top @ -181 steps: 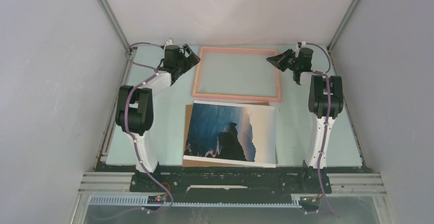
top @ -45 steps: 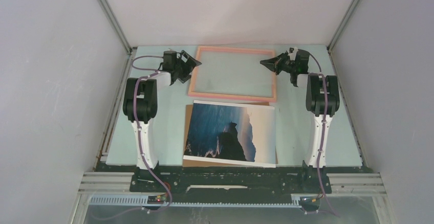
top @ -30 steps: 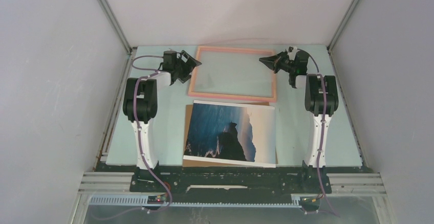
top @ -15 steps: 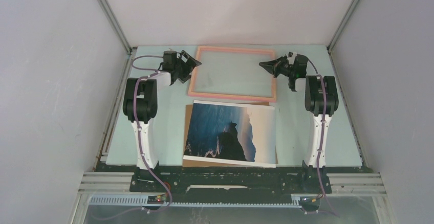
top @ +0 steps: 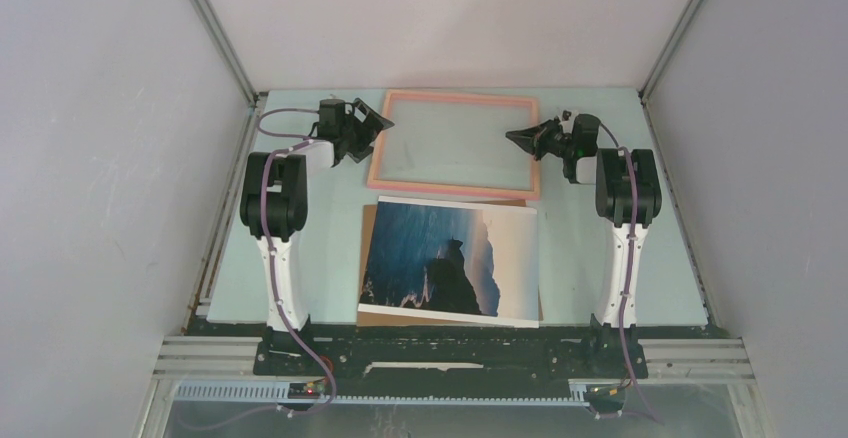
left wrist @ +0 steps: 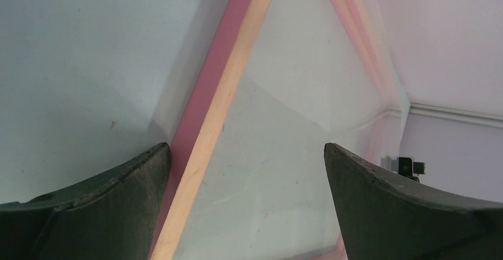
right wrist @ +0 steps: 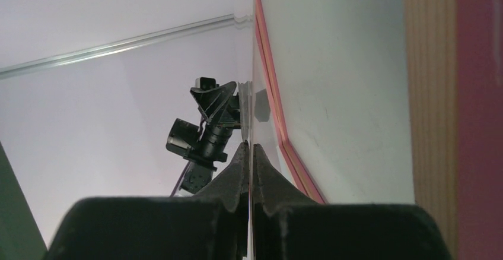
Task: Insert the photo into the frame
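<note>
The frame (top: 455,96), thin salmon-pink border with a clear front, lies at the back of the table. The photo (top: 450,258), a dark rock against blue sky, lies face up in front of it. My left gripper (top: 375,126) is open at the frame's left side. In the left wrist view the pink bar (left wrist: 228,94) runs between the spread fingers of the left gripper (left wrist: 246,147). My right gripper (top: 512,136) is at the frame's right edge. In the right wrist view the right gripper (right wrist: 248,147) is shut on a thin clear sheet (right wrist: 254,94), seen edge-on.
A brown backing board (top: 368,220) lies under the photo, showing along its left and top edges. Grey walls close in the table on three sides. The left arm's gripper (right wrist: 213,102) shows across the frame in the right wrist view.
My right gripper has moved toward me along the frame's right side and slightly inward, opening and shutting again on the way. The left arm has moved down and the frame border slightly left; the photo has not moved.
</note>
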`<state>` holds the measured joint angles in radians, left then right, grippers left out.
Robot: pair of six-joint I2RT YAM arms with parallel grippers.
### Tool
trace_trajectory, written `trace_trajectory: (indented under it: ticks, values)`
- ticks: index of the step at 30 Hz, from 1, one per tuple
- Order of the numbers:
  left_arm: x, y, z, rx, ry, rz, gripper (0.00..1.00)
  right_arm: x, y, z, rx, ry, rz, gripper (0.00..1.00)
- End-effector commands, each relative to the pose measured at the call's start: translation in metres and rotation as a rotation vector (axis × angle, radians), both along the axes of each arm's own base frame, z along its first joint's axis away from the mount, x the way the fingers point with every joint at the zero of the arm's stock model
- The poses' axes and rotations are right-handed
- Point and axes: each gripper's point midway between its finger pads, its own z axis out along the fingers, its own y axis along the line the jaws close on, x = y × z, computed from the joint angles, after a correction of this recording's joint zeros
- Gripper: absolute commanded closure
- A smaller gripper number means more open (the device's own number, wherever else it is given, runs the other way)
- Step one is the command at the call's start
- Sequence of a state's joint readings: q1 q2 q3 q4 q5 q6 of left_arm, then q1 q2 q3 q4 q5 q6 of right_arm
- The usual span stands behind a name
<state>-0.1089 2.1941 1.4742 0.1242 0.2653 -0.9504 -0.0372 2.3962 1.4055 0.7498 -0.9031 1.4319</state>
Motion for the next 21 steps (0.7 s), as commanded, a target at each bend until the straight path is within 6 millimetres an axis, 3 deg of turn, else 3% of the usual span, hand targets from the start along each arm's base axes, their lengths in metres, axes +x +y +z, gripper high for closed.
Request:
trace_trajectory:
  ticks: [1, 5, 21]
  values:
    - [0.003, -0.007, 0.038, -0.007, -0.077, -0.028, 0.0, -0.001, 0.008, 0.026, -0.052, -0.092, 0.091, 1.0]
    - [0.002, -0.007, 0.038, -0.005, -0.078, -0.028, 0.0, 0.001, 0.003, 0.024, -0.086, -0.098, 0.114, 1.0]
    - [0.003, -0.009, 0.039, -0.009, -0.08, -0.034, 0.0, 0.002, 0.015, 0.02, -0.095, -0.105, 0.182, 1.0]
